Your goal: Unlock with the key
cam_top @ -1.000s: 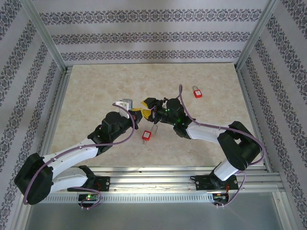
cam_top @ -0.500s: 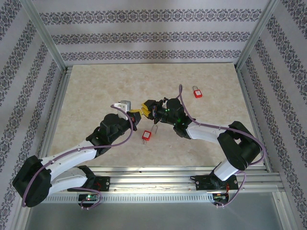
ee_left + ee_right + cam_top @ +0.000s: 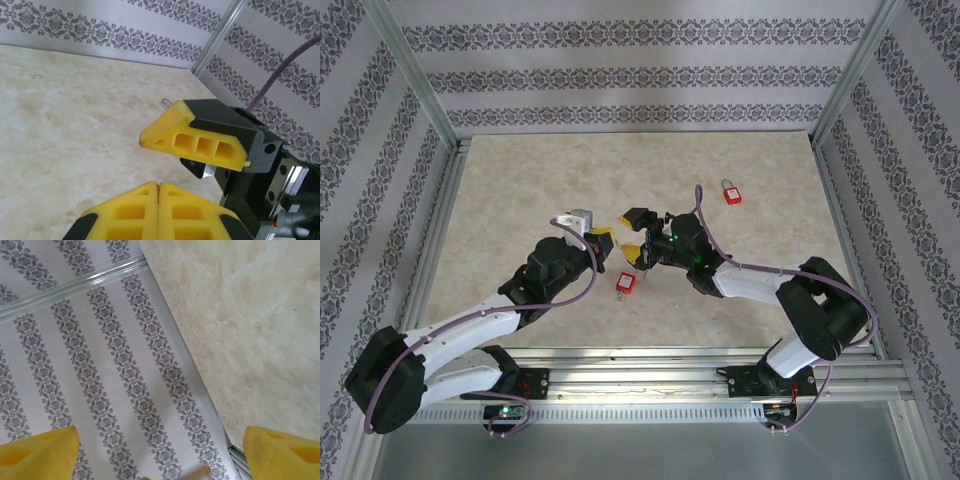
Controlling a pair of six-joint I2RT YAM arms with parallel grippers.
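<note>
Marbled beige surface [image 3: 520, 190], boxed in by damask-striped walls and aluminium rails. Just toward the arm bases from the two grippers, one red padlock [image 3: 626, 284] lying flat, touched by neither. Well apart, toward the far right, a second padlock [image 3: 731, 192]. No key made out with any certainty; too small to tell.

Likely handling of the red padlock: stiff, compact, seemingly plastic-cased, not fragile, light enough to skid on the smooth top when nudged. Best taken across the flat sides of the body, leaving shackle and keyhole end free. As for the key, judged from the task alone: thin, hard, prone to twisting between soft pads, so better pinched by the bow with the blade left clear.

For the left gripper [image 3: 603, 238]: shut tight, yellow pads [image 3: 130, 212] pressed face to face, something thin, likely the key, pinched between them. Arm stretched forward and raised, wrist turned toward the right.

For the right gripper [image 3: 628, 237]: spread wide, holding nothing, pointing left at its partner, one finger [image 3: 200, 140] hanging just above the closed left tips in the left wrist view. Elbow folded back to the right, forearm well above the surface.
</note>
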